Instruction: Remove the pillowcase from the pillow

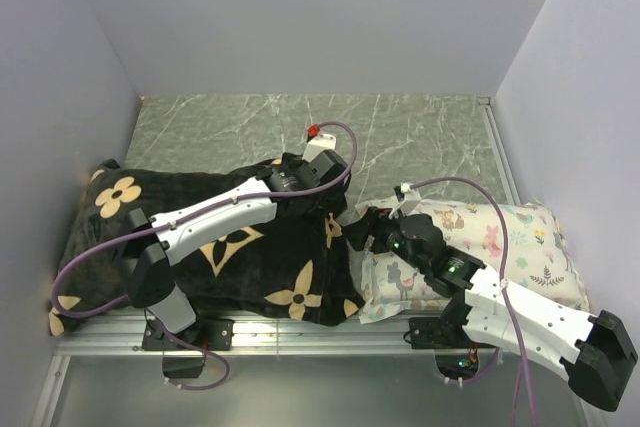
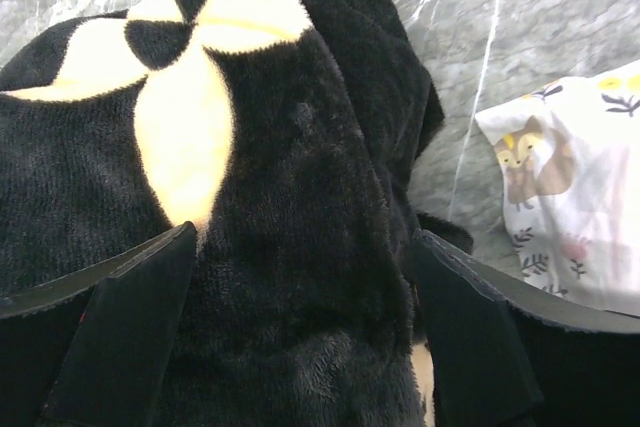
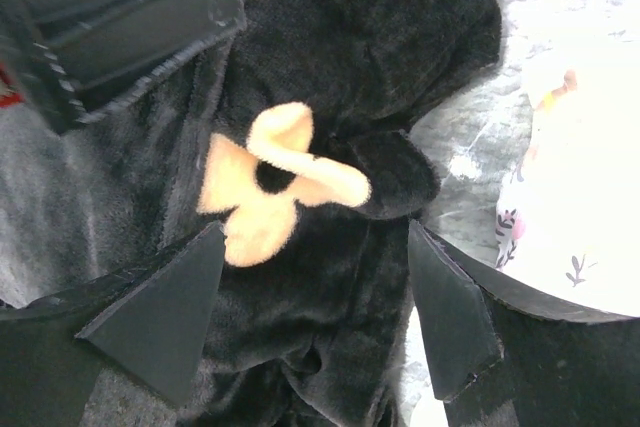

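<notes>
The pillowcase (image 1: 285, 282) lies toward my worktop's (image 1: 420, 137) near-left corner. My left claw (image 2: 300, 277) and right claw (image 3: 315, 287) straddle its right end, fingers apart. I judge this the grasping step; next I must pinch the plush firmly.

White-shelled, black-jointed arms (image 1: 215, 212) carry purple cables (image 1: 100, 249); left end effector (image 2: 300, 237) and right end effector (image 3: 315, 232) are black.

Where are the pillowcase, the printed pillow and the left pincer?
pillowcase (image 1: 262, 267): top view, black plush between flowers
printed pillow (image 1: 535, 242): top view, right half
left pincer (image 2: 303, 242): left wrist view, midway between fingertips
</notes>
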### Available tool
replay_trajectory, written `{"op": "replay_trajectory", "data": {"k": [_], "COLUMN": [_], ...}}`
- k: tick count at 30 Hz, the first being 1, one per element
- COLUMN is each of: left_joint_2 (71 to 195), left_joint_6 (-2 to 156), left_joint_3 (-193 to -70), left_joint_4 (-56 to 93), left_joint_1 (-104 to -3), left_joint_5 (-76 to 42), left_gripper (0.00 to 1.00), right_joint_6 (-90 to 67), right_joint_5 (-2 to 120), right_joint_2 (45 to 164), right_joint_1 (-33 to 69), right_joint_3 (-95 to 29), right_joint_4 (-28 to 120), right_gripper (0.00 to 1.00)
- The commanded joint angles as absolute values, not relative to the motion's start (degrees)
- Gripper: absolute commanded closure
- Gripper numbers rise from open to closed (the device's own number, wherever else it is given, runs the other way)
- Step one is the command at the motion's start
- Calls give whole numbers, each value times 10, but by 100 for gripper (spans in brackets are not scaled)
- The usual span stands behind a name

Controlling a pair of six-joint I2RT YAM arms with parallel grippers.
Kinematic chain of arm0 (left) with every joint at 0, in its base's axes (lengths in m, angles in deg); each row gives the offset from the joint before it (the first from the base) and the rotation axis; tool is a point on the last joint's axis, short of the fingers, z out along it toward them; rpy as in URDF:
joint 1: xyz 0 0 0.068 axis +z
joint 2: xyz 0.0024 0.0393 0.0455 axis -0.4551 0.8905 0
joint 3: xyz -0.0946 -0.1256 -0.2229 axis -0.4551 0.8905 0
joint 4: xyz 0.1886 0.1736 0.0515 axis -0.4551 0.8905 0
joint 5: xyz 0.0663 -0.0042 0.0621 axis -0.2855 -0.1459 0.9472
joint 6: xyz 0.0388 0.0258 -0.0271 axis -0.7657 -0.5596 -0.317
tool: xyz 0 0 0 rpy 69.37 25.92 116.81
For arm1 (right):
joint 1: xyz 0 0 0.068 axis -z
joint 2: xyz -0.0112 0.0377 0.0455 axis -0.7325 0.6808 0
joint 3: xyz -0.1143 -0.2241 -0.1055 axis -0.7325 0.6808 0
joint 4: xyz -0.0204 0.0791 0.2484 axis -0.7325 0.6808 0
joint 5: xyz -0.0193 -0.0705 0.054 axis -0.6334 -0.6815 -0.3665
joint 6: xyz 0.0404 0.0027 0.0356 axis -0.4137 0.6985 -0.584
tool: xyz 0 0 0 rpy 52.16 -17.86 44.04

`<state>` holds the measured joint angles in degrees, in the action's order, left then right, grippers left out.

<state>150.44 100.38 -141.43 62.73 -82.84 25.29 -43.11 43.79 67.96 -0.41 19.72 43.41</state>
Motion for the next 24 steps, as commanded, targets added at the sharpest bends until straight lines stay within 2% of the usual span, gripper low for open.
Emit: {"op": "replay_trajectory", "data": {"k": [1, 4, 7, 8, 9, 11, 12, 17, 18, 24], "left_joint_2": [1509, 1516, 1516, 1513, 1510, 1502, 1500, 1474, 1469, 1389], "left_joint_6": [994, 997, 1002, 1004, 1005, 1008, 1008, 1019, 1023, 1050], "left_joint_3": [-1444, -1448, -1444, -1442, -1440, -1436, -1433, -1432, -1432, -1413], "left_joint_4": [639, 652, 659, 659, 661, 663, 663, 681, 688, 725], "left_joint_1": [-831, -832, -832, -832, -832, -831, -831, -831, -831, -831], "left_joint_5": [265, 271, 276, 277, 280, 285, 289, 309, 315, 344], "left_gripper": [6, 13, 28, 34, 46, 59, 70, 97, 99, 100], "right_joint_6": [-433, -431, -433, -433, -431, -431, -431, -427, -425, -409], "right_joint_5": [422, 423, 424, 424, 426, 426, 427, 428, 429, 431], "right_joint_2": [671, 674, 677, 678, 679, 681, 684, 695, 700, 729], "right_joint_1": [-9, -9, -9, -9, -9, -9, -8, -9, -9, -8], "right_joint_3": [199, 198, 199, 199, 198, 199, 198, 190, 188, 154], "right_joint_4": [424, 422, 420, 419, 419, 417, 417, 415, 415, 418], "right_gripper": [20, 20, 20, 20, 20, 20, 20, 20, 20, 20]}}
